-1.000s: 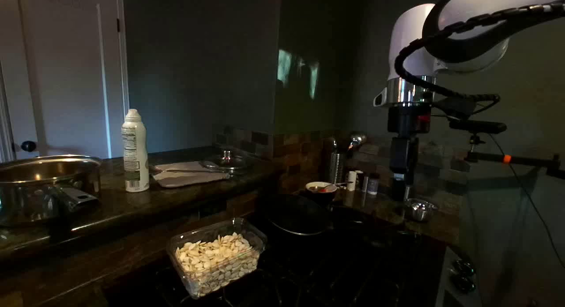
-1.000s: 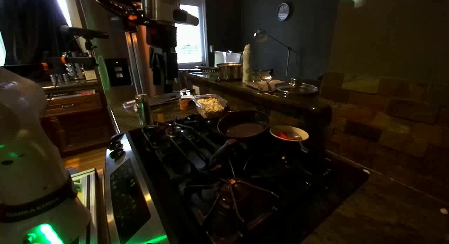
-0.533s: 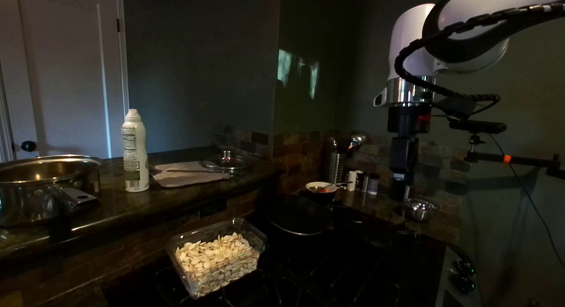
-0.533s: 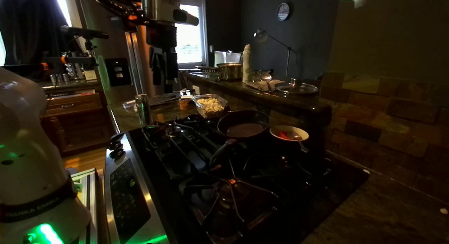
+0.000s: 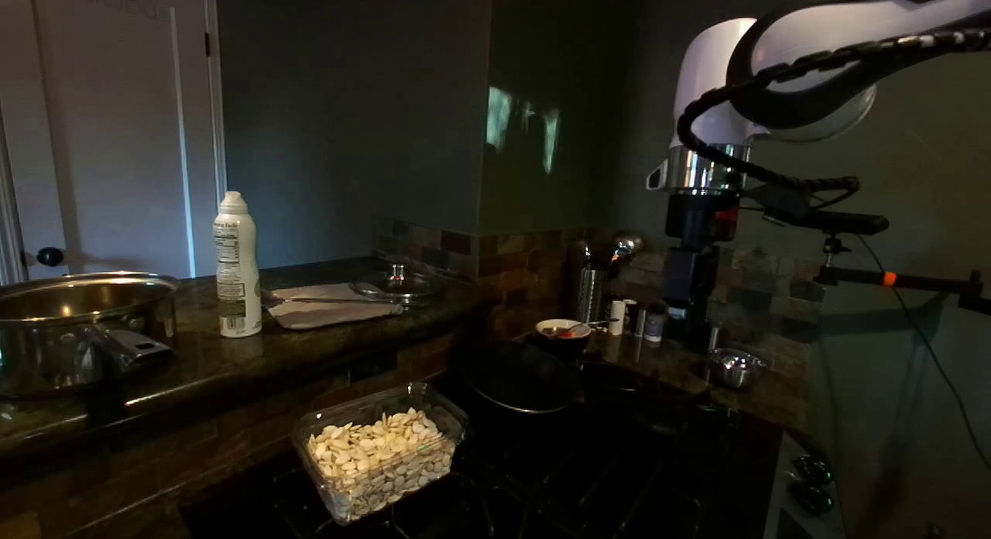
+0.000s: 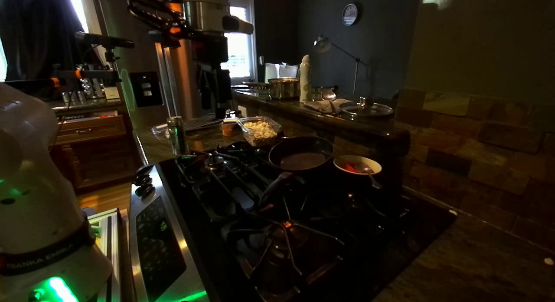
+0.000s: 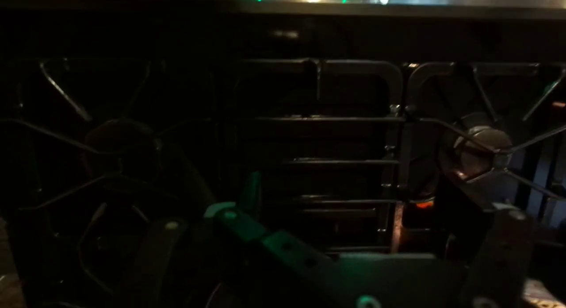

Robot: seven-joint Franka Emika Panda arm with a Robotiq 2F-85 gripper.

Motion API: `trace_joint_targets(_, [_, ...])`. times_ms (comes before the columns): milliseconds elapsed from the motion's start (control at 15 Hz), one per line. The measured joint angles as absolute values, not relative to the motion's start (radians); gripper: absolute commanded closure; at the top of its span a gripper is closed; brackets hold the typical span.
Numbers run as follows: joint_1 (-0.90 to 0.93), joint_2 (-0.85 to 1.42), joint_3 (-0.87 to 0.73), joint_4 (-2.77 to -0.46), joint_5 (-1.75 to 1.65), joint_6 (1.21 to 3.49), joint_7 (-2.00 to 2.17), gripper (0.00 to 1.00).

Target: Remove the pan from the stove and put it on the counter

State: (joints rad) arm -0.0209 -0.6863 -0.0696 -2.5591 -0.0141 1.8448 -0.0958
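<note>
Currently your gripper (image 5: 697, 334) hangs pointing down, well apart from the pan (image 6: 301, 154) in both exterior views. It is released: in the wrist view, dim as that is, you can make out its fingers (image 7: 253, 195) spread wide. Beyond them you see the grates (image 7: 345, 119) of the stove (image 6: 390, 237).

The pan sits on the stove, between the seed box (image 5: 433, 399) and the dish (image 6: 368, 159). Its handle (image 6: 275, 187) points toward the side with the control panel (image 6: 160, 250). Dark knobs (image 6: 145, 189) stand on the panel. The dish, pale inside, holds something red (image 6: 349, 166) and a spoon (image 6: 374, 182); its rim is just beside the pan's, and you cannot tell whether they touch. The box is clear and filled with pale seeds (image 5: 372, 446).

Your counter (image 5: 201, 357) stands higher than the stove. Along it, from left to right in an exterior view, you have a steel pot (image 5: 46, 361), a white bottle (image 5: 236, 268) standing upright, a towel (image 5: 333, 316) with a utensil (image 5: 325, 300) lying across it, and a glass lid (image 5: 402, 287).

Lower down, a small steel bowl (image 5: 739, 372) and a few jars (image 5: 654, 326) stand near the tiled wall (image 5: 774, 291). Above, your white arm (image 5: 704, 82) shows at the right edge of an exterior view, with a black cable (image 5: 917, 41) looped along it. At the arm's base (image 6: 47, 232) a green light (image 6: 60, 289) glows.
</note>
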Motion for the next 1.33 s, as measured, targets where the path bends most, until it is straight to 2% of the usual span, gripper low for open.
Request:
trace_joint_targets(400, [-0.045,-0.476,-0.121,-2.609,-0.076,2.165,-0.194,0.00])
trace_joint_targets(600, [-0.042,-0.372,-0.167,-2.590,-0.057,2.185,-0.297,0.00])
trace_joint_targets(867, [-0.042,-0.347,-0.171,-2.574,-0.055,2.199,-0.317,0.00])
trace_joint_targets(1333, [-0.038,-0.267,-0.179,-2.605,-0.083,2.489,-0.502,0.00])
